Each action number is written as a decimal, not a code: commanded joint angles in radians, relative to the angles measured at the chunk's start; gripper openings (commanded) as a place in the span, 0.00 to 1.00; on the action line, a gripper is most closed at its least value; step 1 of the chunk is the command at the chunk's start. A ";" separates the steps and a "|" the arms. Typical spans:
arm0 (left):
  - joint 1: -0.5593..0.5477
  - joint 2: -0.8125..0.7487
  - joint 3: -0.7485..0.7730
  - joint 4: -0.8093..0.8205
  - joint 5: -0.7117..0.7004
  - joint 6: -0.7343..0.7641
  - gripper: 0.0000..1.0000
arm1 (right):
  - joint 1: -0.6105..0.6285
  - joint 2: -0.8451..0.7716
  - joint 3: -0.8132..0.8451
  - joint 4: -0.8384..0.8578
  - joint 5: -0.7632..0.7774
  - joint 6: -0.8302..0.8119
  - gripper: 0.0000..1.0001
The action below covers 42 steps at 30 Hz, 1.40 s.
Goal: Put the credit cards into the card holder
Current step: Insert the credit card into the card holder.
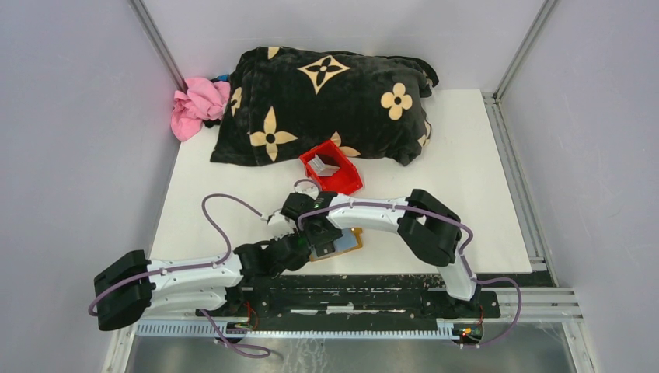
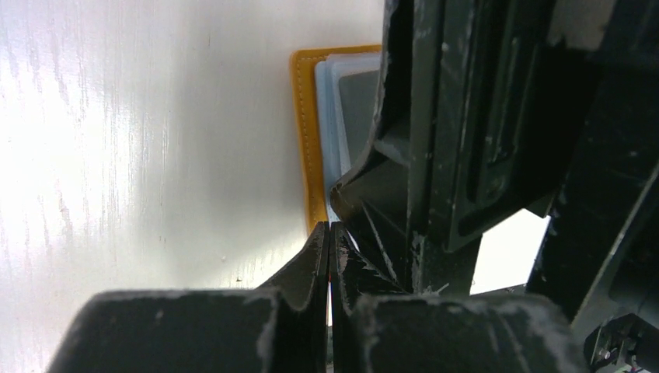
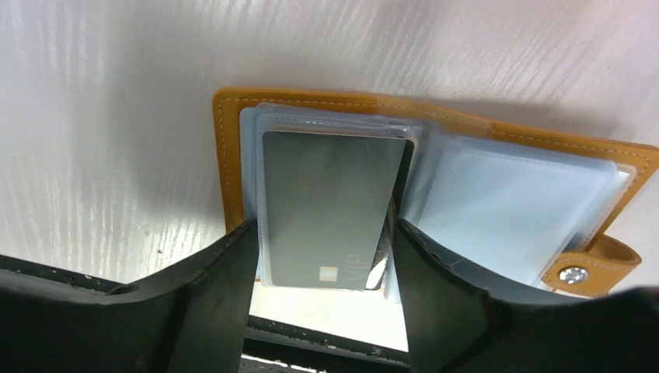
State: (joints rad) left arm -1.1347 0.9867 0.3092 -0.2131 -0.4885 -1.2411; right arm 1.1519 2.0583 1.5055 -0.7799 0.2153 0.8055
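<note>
The card holder [image 3: 225,155] lies open on the counter [image 1: 482,155], close to the near edge and about midway between the two arm bases. Its clear pockets face up. A grey card [image 3: 330,194] lies lengthwise over the pockets of one half. Whether it is already under the plastic or only resting on top I cannot tell.

The right fingers [image 3: 210,303] stand wide, one along each long edge of that card. I cannot tell whether they are pinching it or have let go. The left fingers [image 2: 320,252] are clenched tight with nothing between them. Their tips sit right at the holder's stitched border (probably pinning it, though the contact itself is hidden).

The step in hand looks like seating this card in its pocket. To do it well, keep the card low and flat and slide it along its own length, so the leading edge goes under one sleeve and does not ride over the stack. Hold it lightly, because a hard squeeze across the width would bow it and snag the plastic. The left fingers should keep pressing the border down so the light holder does not skate across the counter. Once the card is home, the right fingers should spread and lift straight up so they do not drag it back out.

More cards [image 1: 325,165] wait in the red bin [image 1: 351,185], farther back on the counter.
</note>
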 commanded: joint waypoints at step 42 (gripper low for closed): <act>0.253 0.134 0.548 -0.131 0.004 0.361 0.23 | -0.342 0.143 0.750 -0.118 -0.168 -0.445 0.82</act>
State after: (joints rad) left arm -1.0130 1.0958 0.8246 -0.3946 -0.5865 -0.9977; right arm 0.8440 2.0819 2.0922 -0.8162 0.1265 0.4625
